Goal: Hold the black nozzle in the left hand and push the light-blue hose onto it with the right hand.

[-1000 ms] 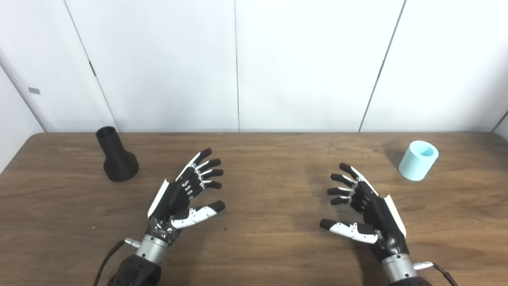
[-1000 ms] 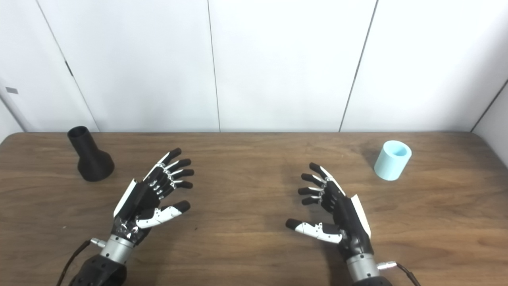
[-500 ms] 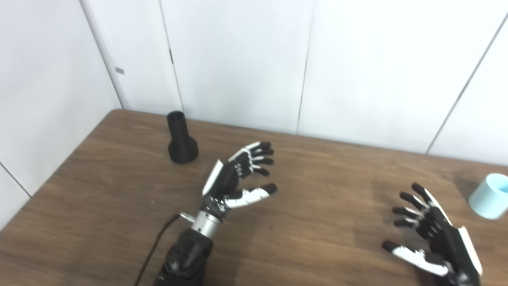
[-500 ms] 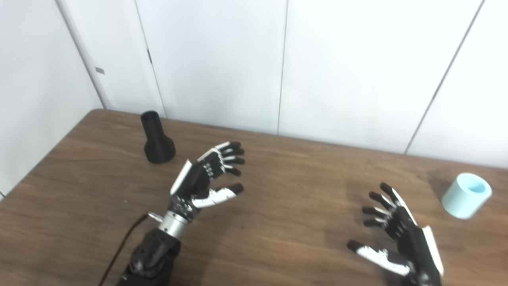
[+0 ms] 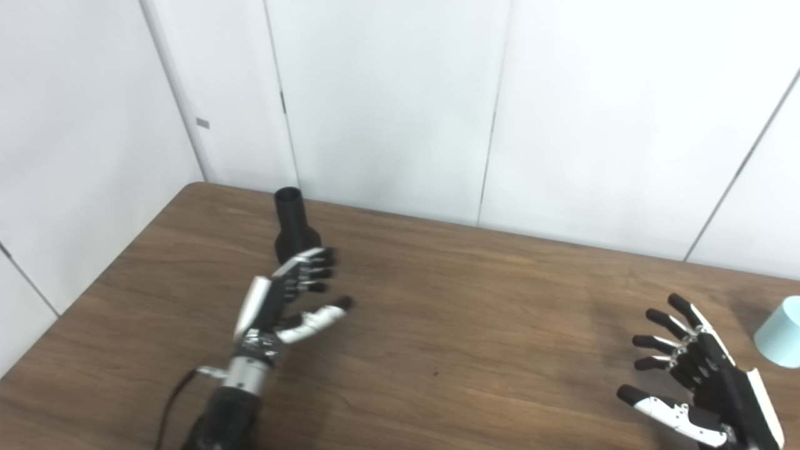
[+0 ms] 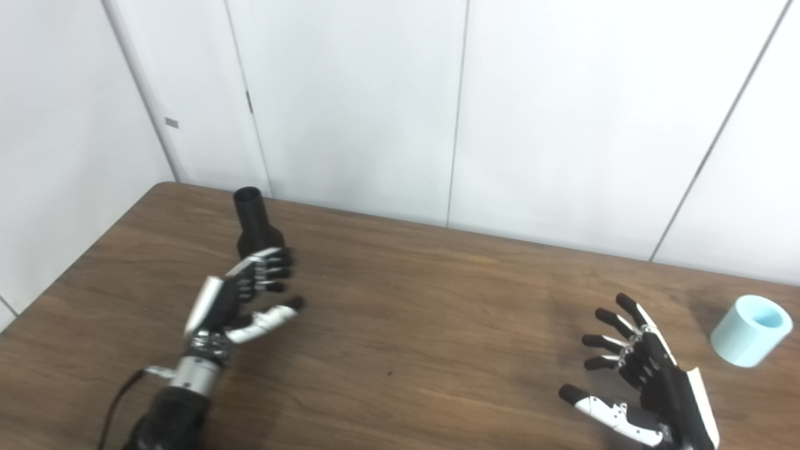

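Observation:
The black nozzle [image 5: 292,224] stands upright on its flared base at the far left of the wooden table [image 5: 462,294]. My left hand [image 5: 289,299] is open just in front of it, fingertips overlapping the base in view; whether they touch it I cannot tell. The light-blue hose [image 6: 750,330], a short cylinder with its opening up, stands at the far right and is cut by the frame edge in the left eye view. My right hand [image 6: 647,387] is open low at the right, well short of the hose, holding nothing.
White wall panels [image 5: 387,106] rise directly behind the table's back edge and along its left side. The table's left edge [image 5: 94,294] runs diagonally close to the nozzle. A cable [image 5: 172,400] trails from my left wrist.
The camera turned left, shifting the whole scene right. My left hand moved left and forward up to the nozzle's base. The right hand has barely moved.

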Robot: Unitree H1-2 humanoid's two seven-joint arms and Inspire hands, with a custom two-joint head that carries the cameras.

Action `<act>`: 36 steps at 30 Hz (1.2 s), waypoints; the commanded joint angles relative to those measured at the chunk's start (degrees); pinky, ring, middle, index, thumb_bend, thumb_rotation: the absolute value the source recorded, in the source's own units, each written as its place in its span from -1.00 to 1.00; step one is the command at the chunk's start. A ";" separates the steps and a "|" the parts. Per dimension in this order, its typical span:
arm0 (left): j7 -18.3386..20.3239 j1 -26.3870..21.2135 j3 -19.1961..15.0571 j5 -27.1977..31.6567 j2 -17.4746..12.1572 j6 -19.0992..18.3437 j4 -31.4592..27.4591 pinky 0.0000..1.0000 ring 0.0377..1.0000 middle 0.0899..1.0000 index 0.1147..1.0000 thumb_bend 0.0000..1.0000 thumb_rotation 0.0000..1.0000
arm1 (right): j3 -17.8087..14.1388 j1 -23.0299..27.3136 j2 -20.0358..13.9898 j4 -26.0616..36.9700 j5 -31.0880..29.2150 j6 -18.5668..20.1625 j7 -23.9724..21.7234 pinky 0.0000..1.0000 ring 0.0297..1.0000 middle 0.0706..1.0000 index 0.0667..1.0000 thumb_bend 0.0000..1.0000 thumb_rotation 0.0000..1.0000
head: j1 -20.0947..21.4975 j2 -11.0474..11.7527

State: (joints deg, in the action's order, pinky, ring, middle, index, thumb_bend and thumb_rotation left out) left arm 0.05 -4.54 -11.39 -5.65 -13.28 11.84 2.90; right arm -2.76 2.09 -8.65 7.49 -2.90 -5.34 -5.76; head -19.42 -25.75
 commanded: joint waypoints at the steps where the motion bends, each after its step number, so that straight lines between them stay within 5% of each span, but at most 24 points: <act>1: -1.58 -1.26 -0.36 -0.37 -0.12 1.07 -2.44 0.21 0.34 0.41 0.48 0.40 -0.58 | -0.22 1.48 0.08 2.33 -0.44 -0.52 0.25 0.03 0.35 0.62 0.79 0.46 -1.00 | -0.04 0.02; 7: -7.99 -1.38 -3.57 -4.04 0.10 -0.71 -3.96 -0.14 0.00 0.12 0.33 0.42 -0.75 | 0.05 1.46 0.05 3.08 -0.52 -0.41 -0.17 0.05 0.38 0.65 0.81 0.39 -1.00 | -0.21 0.02; 11: -12.40 -2.55 -5.63 -5.49 0.89 -1.04 -3.30 -0.17 -0.02 0.10 0.26 0.43 -0.79 | 0.18 1.49 0.23 3.75 -0.54 -0.04 -0.09 0.05 0.39 0.66 0.82 0.35 -1.00 | -0.25 -0.06; 16: -17.53 -3.90 -6.21 -10.17 0.23 -0.35 -0.67 0.25 0.42 0.43 0.39 0.38 -0.77 | 0.22 1.44 0.53 4.64 -0.67 0.75 0.08 0.05 0.40 0.67 0.84 0.33 -1.00 | -0.29 -0.03; 20: -20.38 -5.44 -6.35 -12.38 -0.06 -0.95 1.26 0.51 0.58 0.57 0.48 0.36 -0.73 | 0.17 1.55 0.57 4.95 -0.95 1.36 0.01 0.05 0.40 0.68 0.84 0.31 -1.00 | -0.23 -0.09; 26: -20.71 -6.63 -5.11 -14.48 -1.42 -2.46 2.52 0.47 0.60 0.66 0.63 0.45 -0.71 | 0.25 1.52 0.75 5.99 -0.74 2.42 0.17 0.00 0.40 0.69 0.86 0.28 -1.00 | -0.30 -0.24; 30: -18.09 -7.47 -3.15 -16.34 -3.45 -7.99 2.98 0.74 0.82 0.85 0.83 0.60 -0.50 | 0.23 1.39 0.98 6.71 -0.97 3.42 0.18 0.02 0.42 0.71 0.86 0.26 -1.00 | -0.09 -0.24; 36: -12.90 -9.34 0.04 -15.67 -7.70 -11.55 5.18 0.66 0.88 0.93 0.97 0.80 -0.30 | 0.18 1.20 1.12 7.31 -0.63 4.16 0.18 0.02 0.41 0.69 0.86 0.27 -1.00 | -0.26 -0.05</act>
State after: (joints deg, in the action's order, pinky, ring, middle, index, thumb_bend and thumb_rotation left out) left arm -13.69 -11.01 -11.74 -21.07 -18.82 0.12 8.42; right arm -2.41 2.22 -7.32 12.20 -3.25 -0.34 -5.78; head -19.51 -25.93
